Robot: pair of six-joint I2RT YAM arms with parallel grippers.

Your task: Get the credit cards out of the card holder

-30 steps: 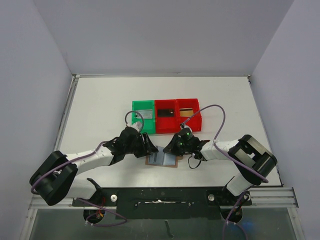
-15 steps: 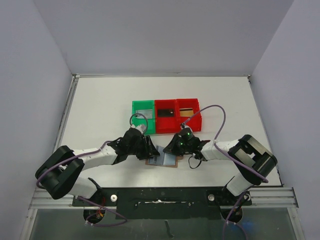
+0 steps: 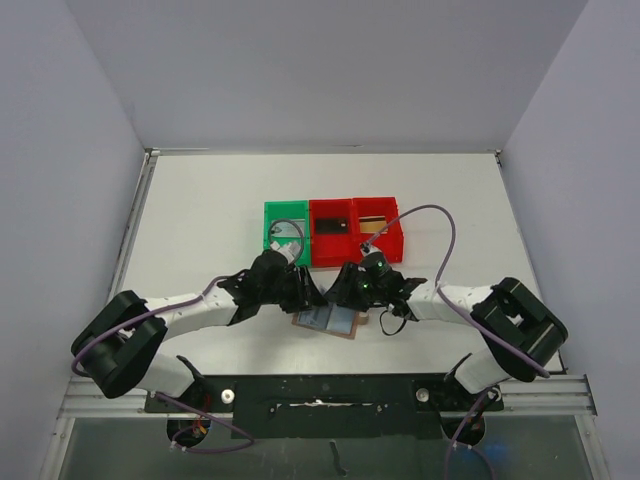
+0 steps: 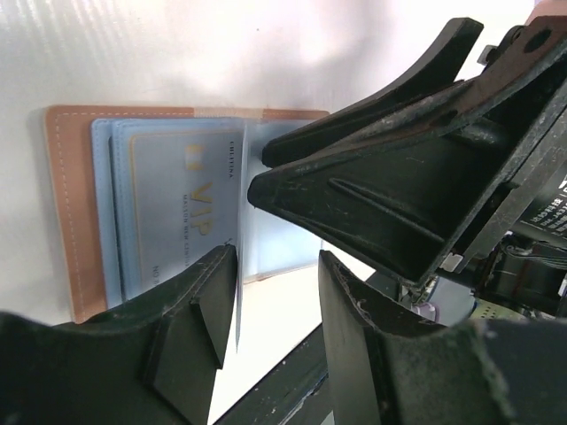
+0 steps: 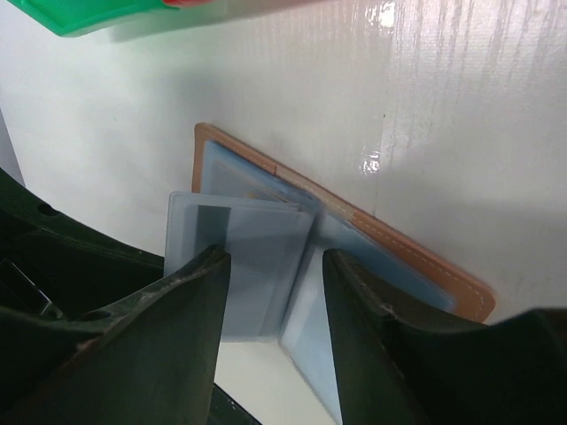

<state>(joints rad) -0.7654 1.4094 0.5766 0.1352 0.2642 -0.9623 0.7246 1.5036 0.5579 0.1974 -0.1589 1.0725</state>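
Card holder (image 3: 328, 321) lies open on worktop (image 3: 200, 220) between the arms. Left end effector (image 4: 276, 270) and right end effector (image 5: 273, 266) sit half-open around its sleeve leaf (image 5: 244, 257), holding nothing. Likely light, floppy, slick; pinch a card edge.

Card holder (image 4: 66, 204) tan-brown with blue-grey pockets — card (image 4: 177, 212) pale blue, gold VIP lettering — 1 green bin (image 3: 270, 232), 2 red bins (image 3: 318, 232).

A robot lab cell — grey walls (image 3: 330, 70) around a white table (image 3: 200, 220), arms (image 3: 190, 312) on a metal rail (image 3: 550, 385).
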